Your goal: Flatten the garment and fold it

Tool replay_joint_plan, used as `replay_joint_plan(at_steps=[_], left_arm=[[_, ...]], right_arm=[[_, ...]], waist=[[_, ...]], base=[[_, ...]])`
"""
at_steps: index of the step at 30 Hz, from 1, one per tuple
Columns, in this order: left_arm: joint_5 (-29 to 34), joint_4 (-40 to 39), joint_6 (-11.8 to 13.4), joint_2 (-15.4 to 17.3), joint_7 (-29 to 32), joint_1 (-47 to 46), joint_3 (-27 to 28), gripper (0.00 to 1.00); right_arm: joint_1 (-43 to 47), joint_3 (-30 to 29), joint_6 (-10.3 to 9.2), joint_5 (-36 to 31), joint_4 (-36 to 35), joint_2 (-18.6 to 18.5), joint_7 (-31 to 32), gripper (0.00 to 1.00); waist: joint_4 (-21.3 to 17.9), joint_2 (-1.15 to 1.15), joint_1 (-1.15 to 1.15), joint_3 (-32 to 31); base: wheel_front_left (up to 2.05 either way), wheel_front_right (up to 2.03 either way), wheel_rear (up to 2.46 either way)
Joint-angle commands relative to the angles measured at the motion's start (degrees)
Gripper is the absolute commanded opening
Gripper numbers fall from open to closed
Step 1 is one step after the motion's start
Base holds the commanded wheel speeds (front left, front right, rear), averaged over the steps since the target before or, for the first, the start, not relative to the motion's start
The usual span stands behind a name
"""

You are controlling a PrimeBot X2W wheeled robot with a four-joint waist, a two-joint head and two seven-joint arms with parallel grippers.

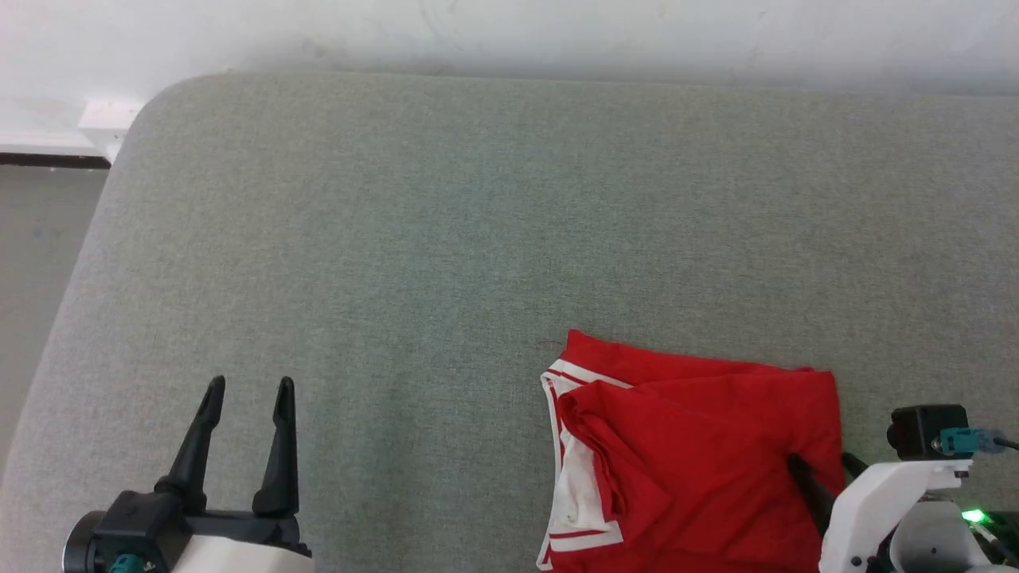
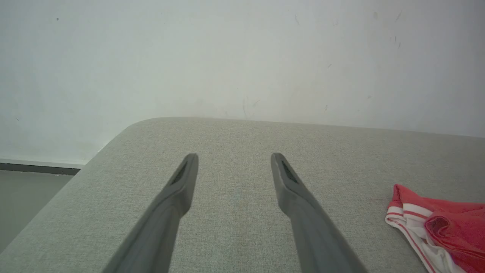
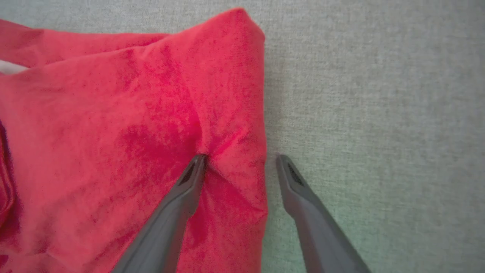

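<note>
The garment [image 1: 700, 446] is a red shirt with white, striped-trim sleeves, lying bunched and partly folded over itself at the near right of the table. It also shows at the right edge of the left wrist view as the garment [image 2: 447, 227]. My right gripper [image 1: 820, 460] stands open at the shirt's right edge. In the right wrist view, the right gripper [image 3: 241, 157] straddles that edge: one finger presses a crease into the garment [image 3: 113, 132], the other rests on bare table beside it. My left gripper [image 1: 250, 386] is open over bare table at the near left, well apart from the shirt, with nothing between the left gripper [image 2: 235, 156] fingers.
The grey-green padded table [image 1: 398, 239] has a rounded far-left corner and a left edge that drops to the floor [image 1: 40, 239]. A white wall [image 1: 478, 32] runs behind the table's far edge.
</note>
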Motion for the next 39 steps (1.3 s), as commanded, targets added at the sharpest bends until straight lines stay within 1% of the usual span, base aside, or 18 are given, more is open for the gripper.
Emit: replay_joint_plan(at_steps=[1, 2, 3, 6, 12, 16, 19, 21, 25, 29, 39], left_arm=[[-0.09, 0.06, -0.11, 0.47, -0.27, -0.95, -0.08, 1.0], [-0.16, 0.1, -0.12, 0.56, -0.27, -1.01, -0.12, 1.0], [-0.22, 0.15, -0.13, 0.62, -0.27, -1.08, -0.18, 1.0], [-0.26, 0.27, -0.12, 0.81, -0.27, -1.29, -0.35, 1.0], [-0.18, -0.25, 0.06, 0.61, -0.27, -1.78, -0.85, 1.0], [0.03, -0.63, 0.33, 0.29, -0.27, -1.5, -0.99, 1.0], [0.34, -0.51, 0.69, 0.07, -0.27, -0.74, -0.99, 1.0], [0.39, -0.49, 0.81, -0.05, -0.27, -0.43, -0.99, 1.0], [0.45, -0.5, 1.1, -0.25, -0.27, 0.95, -0.89, 1.0], [0.34, -0.67, 1.1, -0.02, -0.27, 1.98, -0.96, 1.0], [0.1, -1.99, 1.18, 1.32, 0.25, 1.89, -1.33, 1.0]], right_arm=[[-0.91, 0.39, -0.04, 0.12, 1.49, 0.2, -0.09, 1.0], [-1.08, 0.51, -0.04, 0.78, 2.16, 0.27, 0.07, 0.49], [-1.15, 0.73, -0.04, 1.41, 2.7, 0.33, 0.45, 0.0], [-1.27, 1.32, -0.04, 2.75, 2.9, 0.42, 1.46, 0.0], [-1.89, 2.43, -0.04, 2.65, 0.82, -0.13, 1.64, 0.0], [-3.2, 4.01, -0.04, 2.53, -0.4, -1.61, 0.91, 0.0], [-4.6, 5.72, -0.04, 2.28, -0.2, -3.45, 0.53, 0.0], [-5.19, 6.13, -0.04, 2.32, 0.06, -3.87, 0.44, 0.0], [-7.94, 8.2, -0.04, 2.15, 1.54, -6.14, 0.51, 0.0], [-11.29, 10.68, -0.04, 1.92, 3.3, -9.21, 0.91, 0.0], [-21.35, 14.66, -0.04, 0.59, 8.16, -16.19, 1.83, 0.0]], waist=[[0.65, 0.0, 0.0, 0.57], [0.8, 0.0, 0.0, 0.68], [0.9, 0.0, 0.0, 0.77], [0.92, 0.0, 0.0, 0.92], [-0.53, 0.0, 0.0, 0.12], [-2.14, 0.0, 0.0, -0.96], [-3.61, 0.0, 0.0, -2.28], [-4.15, 0.0, 0.0, -2.76], [-6.52, 0.0, 0.0, -4.55], [-9.11, 0.0, 0.0, -5.57], [-15.51, 0.0, 0.0, -4.15]], base=[[0.0, 0.0, 0.0], [0.0, 0.0, 0.0], [0.0, 0.0, 0.0], [0.0, 0.0, 0.0], [0.0, 0.0, 0.0], [0.0, 0.0, 0.0], [0.0, 0.0, 0.0], [0.0, 0.0, 0.0], [0.0, 0.0, 0.0], [0.0, 0.0, 0.0], [0.0, 0.0, 0.0]])
